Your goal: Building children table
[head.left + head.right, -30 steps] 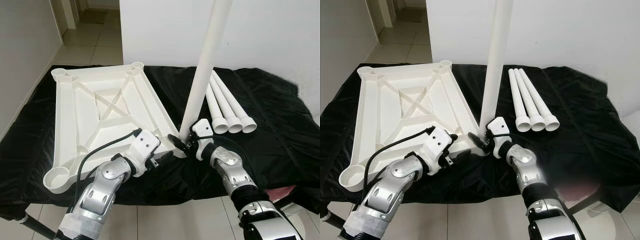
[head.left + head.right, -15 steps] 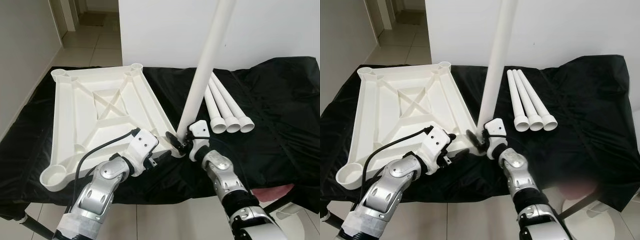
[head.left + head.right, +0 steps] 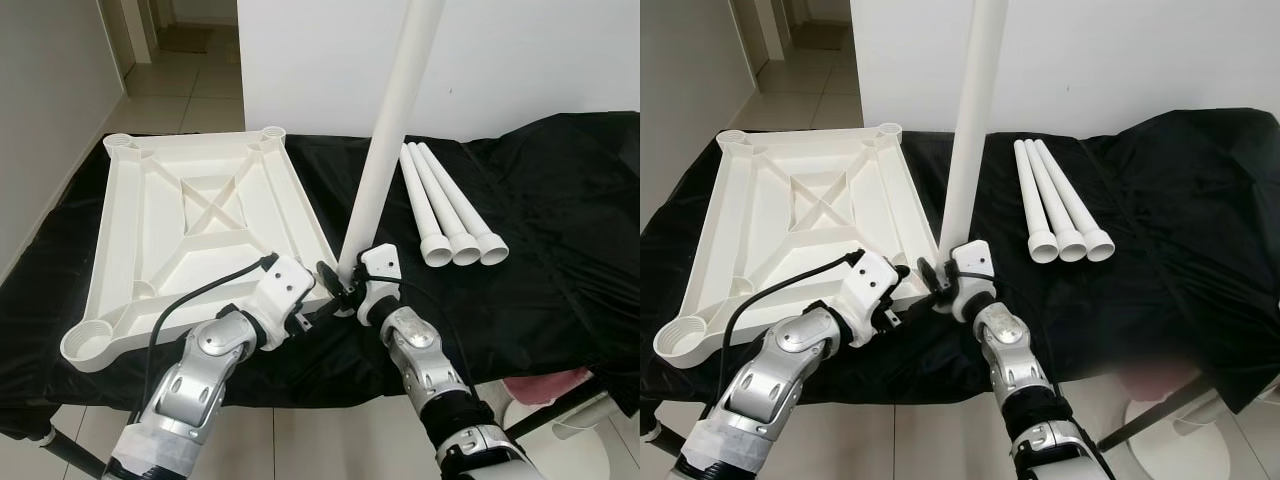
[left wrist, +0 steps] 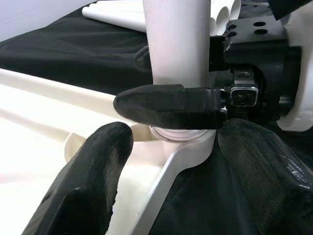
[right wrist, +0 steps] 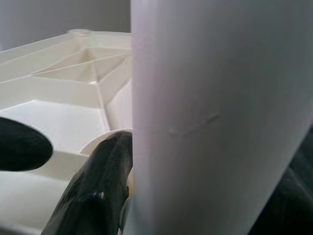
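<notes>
The white tabletop [image 3: 200, 220] lies upside down on a black cloth. A long white leg [image 3: 385, 150] stands nearly upright with its foot at the tabletop's near right corner socket [image 4: 178, 134]. My right gripper [image 3: 340, 283] is shut on the foot of that leg; one black finger [image 4: 166, 105] crosses its base. My left gripper [image 4: 176, 166] is open just in front of the same corner, with its fingers [image 4: 93, 186] astride the corner and touching nothing that I can see. In the right wrist view the leg [image 5: 215, 117] is very close.
Three spare white legs [image 3: 450, 205] lie side by side on the cloth [image 3: 560, 230] to the right. A white wall [image 3: 540, 60] rises behind the table. Tiled floor [image 3: 190, 95] runs off to the far left. The table's front edge is near my arms.
My right gripper has carried the leg's foot to the left, and the leg now stands more upright. The tabletop's near edge has swung left with it. The left gripper stayed where it was.
</notes>
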Robot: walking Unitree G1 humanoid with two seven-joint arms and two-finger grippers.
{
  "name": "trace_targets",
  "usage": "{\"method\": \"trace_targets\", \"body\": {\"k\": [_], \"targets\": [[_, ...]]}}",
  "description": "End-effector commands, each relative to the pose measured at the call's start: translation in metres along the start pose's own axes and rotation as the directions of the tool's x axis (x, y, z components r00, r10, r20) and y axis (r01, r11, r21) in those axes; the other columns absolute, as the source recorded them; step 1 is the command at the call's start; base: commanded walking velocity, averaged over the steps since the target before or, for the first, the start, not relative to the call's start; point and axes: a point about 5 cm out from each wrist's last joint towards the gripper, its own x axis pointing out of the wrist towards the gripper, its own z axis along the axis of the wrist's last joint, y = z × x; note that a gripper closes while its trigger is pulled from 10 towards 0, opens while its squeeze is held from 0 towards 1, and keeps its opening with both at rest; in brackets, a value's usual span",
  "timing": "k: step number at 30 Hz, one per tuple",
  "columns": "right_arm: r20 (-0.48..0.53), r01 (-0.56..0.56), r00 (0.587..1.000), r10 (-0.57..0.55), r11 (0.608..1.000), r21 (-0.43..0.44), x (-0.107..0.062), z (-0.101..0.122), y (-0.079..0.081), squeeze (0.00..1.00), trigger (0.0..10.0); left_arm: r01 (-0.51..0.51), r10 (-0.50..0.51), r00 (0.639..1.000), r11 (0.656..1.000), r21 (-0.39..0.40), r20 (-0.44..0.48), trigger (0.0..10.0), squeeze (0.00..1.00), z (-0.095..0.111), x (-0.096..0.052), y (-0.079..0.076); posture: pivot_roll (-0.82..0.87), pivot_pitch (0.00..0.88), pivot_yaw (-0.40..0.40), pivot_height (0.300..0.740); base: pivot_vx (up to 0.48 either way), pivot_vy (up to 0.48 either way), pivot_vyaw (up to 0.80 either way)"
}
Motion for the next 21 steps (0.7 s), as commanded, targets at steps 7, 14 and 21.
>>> {"method": "trace_targets", "body": {"k": [7,14,21], "targets": [[-0.057,0.164,0.986,-0.16,0.984,0.068,-0.007,-0.011,-0.002,0.0,10.0,-0.051,0.051,0.999,0.999,0.003,-0.004,10.0,0.0,0.0,0.0,-0.001,0.04,0.008,-0.028,0.74,0.0,0.0,0.0],[-0.047,0.328,0.944,-0.326,0.945,0.02,-0.015,-0.012,-0.012,0.0,10.0,-0.051,0.051,0.999,0.999,0.003,-0.008,10.0,0.0,-0.001,-0.002,-0.002,0.04,0.005,-0.033,0.74,0.0,0.0,0.0],[-0.003,0.434,0.901,-0.434,0.901,0.015,-0.019,-0.005,-0.026,0.0,10.0,-0.046,0.046,0.999,0.999,0.007,-0.01,10.0,0.0,-0.001,-0.002,-0.001,0.04,0.0,-0.031,0.74,0.0,0.0,0.0]]}}
